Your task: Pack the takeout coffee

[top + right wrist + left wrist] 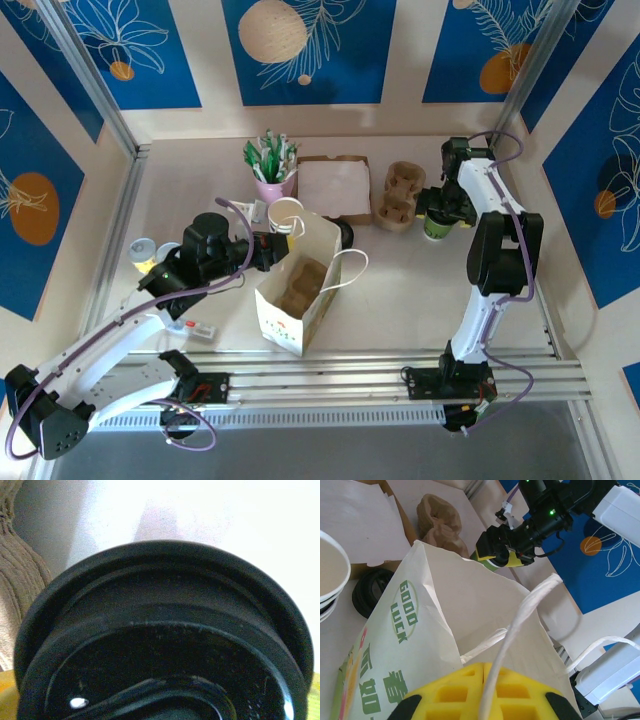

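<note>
The takeout coffee, a small green cup, stands at the right beside the pulp cup carrier. Its black lid sits right under the right wrist camera. My right gripper is open around the takeout coffee, with a yellow pad on each side. The white paper bag stands open in the middle of the table, a brown pulp insert at its bottom. My left gripper is shut on the bag's white handle, which runs between the yellow pads. Across the bag, the right gripper hangs beyond its far edge.
A stack of lidless cups and loose black lids sit just behind the bag. A brown box of paper and a pink cup of packets stand further back. Small items lie at the left. Aluminium rails run along the near edge.
</note>
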Available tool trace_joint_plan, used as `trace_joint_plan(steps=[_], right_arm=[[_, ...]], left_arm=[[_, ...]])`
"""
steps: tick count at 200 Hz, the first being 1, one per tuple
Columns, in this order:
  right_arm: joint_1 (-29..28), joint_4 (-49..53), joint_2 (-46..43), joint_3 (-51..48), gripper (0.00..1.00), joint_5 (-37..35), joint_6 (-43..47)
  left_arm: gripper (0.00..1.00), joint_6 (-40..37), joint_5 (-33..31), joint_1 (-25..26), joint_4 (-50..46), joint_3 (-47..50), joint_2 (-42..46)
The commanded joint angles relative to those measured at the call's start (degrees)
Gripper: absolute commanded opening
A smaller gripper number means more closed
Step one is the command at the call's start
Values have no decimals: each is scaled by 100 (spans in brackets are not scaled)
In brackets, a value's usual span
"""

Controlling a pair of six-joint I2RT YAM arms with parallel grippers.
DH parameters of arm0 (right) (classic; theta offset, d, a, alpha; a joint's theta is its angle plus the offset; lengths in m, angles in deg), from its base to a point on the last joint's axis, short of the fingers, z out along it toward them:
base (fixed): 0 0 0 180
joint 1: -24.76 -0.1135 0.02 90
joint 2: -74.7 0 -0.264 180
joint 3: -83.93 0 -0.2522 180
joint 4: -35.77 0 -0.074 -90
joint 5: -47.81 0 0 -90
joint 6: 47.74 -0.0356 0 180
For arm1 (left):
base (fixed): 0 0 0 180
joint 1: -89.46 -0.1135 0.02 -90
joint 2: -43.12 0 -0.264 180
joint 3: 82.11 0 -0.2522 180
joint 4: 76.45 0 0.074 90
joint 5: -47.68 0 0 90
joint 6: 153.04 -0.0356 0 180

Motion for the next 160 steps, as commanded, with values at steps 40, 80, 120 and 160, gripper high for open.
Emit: trace_joint_plan(steps=[40,80,120,160], right_arm=[[28,102,61,209,93,-130,14],[29,84,80,178,84,-60,4],[-28,111,-84,214,80,-119,-1],[-133,119,-354,130,79,-300,-28]], left_arm=[[0,360,-232,-71,398,130,-30],[0,814,-661,-71,767,241,-35],[0,1411,-996,-74,1259,448,-24],[0,1827,-1120,-70,1582,507,-98]])
